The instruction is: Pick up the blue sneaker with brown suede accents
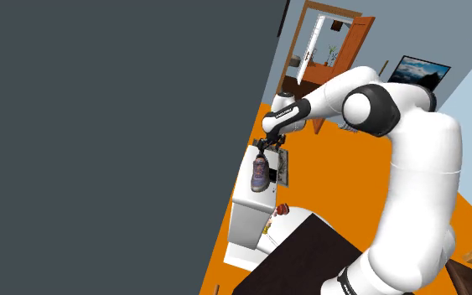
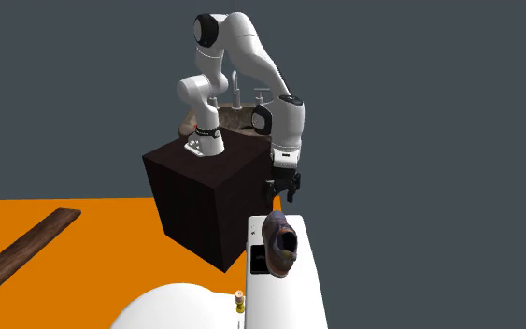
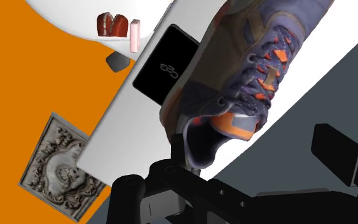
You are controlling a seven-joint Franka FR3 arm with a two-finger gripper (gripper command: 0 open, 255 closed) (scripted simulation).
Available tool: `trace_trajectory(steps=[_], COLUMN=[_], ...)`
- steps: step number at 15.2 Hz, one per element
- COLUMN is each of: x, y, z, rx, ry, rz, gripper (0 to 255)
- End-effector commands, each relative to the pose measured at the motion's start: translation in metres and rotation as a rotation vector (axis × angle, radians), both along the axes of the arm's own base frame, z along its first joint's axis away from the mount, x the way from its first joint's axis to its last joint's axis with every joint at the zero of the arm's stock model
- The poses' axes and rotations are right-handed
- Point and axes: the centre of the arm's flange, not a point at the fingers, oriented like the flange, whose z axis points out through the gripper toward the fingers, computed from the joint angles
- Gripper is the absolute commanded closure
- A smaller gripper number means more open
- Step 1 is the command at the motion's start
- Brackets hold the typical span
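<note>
Currently the blue-purple sneaker (image 3: 247,70) with brown and orange accents lies on a narrow white countertop (image 3: 125,127), just beside a flat black device (image 3: 166,67). The gripper (image 2: 283,193) hovers above its heel, jaws released, grasping nothing. An orange floor (image 2: 111,266) and a dark grey wall (image 1: 100,126) border the countertop.

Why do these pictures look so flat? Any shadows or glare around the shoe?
Shoulder view: the grey wall is one even tone, without glare or shading. Second exterior view: the sneaker casts no shadow I can make out on the white surface. Wrist view: the white surface fades softly to grey beside the sneaker, with no bright glare.
</note>
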Motion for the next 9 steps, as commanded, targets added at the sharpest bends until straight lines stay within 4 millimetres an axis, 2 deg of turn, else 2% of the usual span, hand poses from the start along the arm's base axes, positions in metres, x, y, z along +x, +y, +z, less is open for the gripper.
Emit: trace_trajectory(steps=[1, 6, 9], x=[0.013, 0.042, 0.042], y=[-0.019, -0.062, -0.062], z=[-0.016, -0.052, -0.068], rx=[-0.011, -0.036, -0.036], ry=[-0.001, -0.002, -0.002], rz=[-0.016, -0.056, -0.056], gripper=[0, 0, 0])
